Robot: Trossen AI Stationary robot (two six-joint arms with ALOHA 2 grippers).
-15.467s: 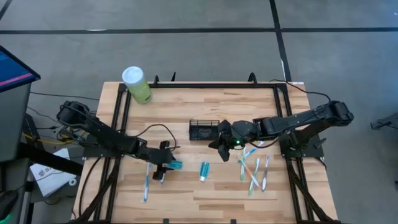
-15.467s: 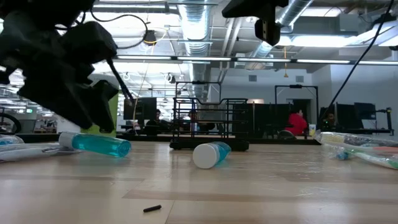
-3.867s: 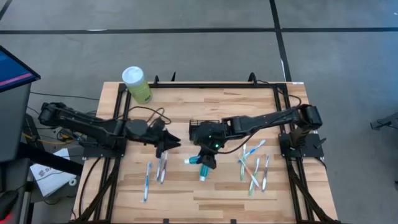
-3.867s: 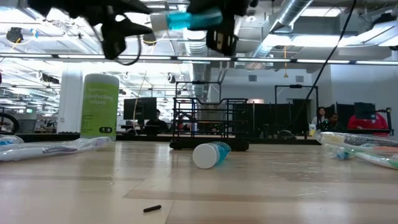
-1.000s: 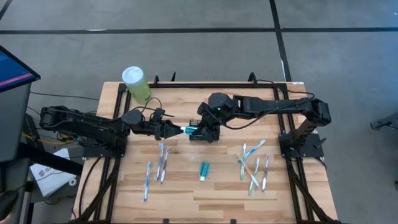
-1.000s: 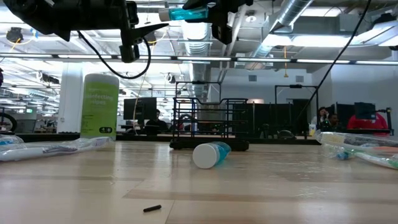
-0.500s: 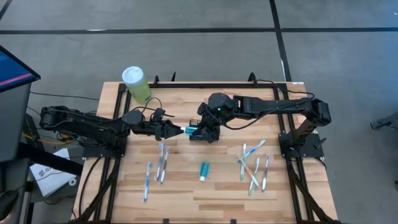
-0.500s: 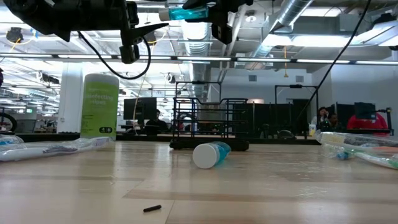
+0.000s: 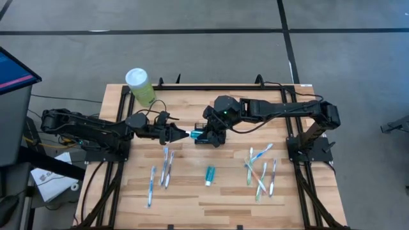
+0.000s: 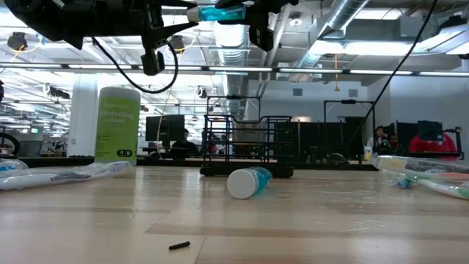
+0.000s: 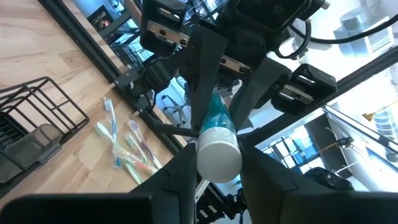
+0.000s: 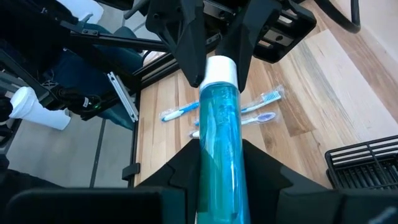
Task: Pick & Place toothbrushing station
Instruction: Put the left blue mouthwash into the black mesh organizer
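**Tube handover above the caddy**

Low view, near to far: a spare tube [image 10: 249, 181] lies at centre frame, with the toothbrushing station [image 10: 245, 147] just behind it. At top centre, the right gripper [image 9: 204, 133] pinches the teal tube [image 10: 220, 13]. The left gripper [image 9: 181, 134] nips its white cap [image 11: 219, 155]. Best to pull along the tube's axis and keep it level. Toothbrushes [image 9: 261, 172] crowd the lower right; bare wood sits at bottom centre.

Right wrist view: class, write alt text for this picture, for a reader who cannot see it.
A blue tube with a white cap runs forward from the right gripper, whose jaws clamp its body, to the left gripper, whose jaws close around the cap. Below lie the wooden table, loose toothbrushes and a corner of the black wire caddy.
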